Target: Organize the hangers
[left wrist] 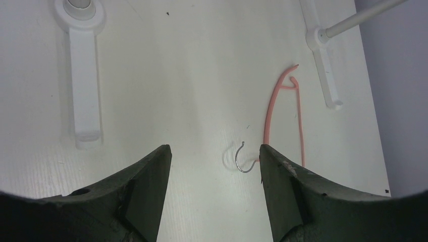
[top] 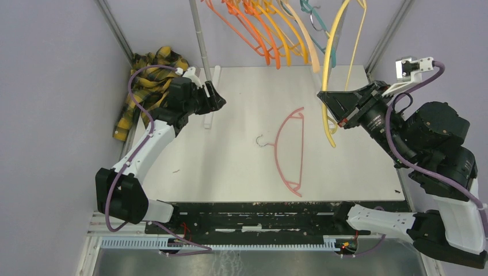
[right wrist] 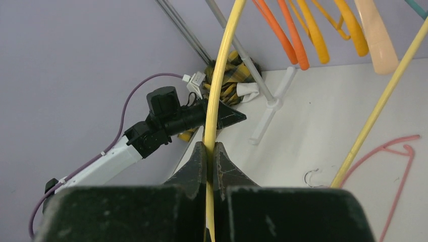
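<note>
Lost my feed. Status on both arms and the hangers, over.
Left pincer open, empty. Right pincer shut on thin yellow plastic hanger. Thin pink plastic hanger flat on white table, nothing lying over it.

A lone hanger (top: 290,150) lies flat mid-frame on the table (top: 241,172). A row of hangers (top: 270,34) hangs top centre. To their right, another hanger (top: 327,69) sits in the right gripper (top: 326,102). A shirt (top: 147,86) is bunched at upper left, off the table's edge.
</note>
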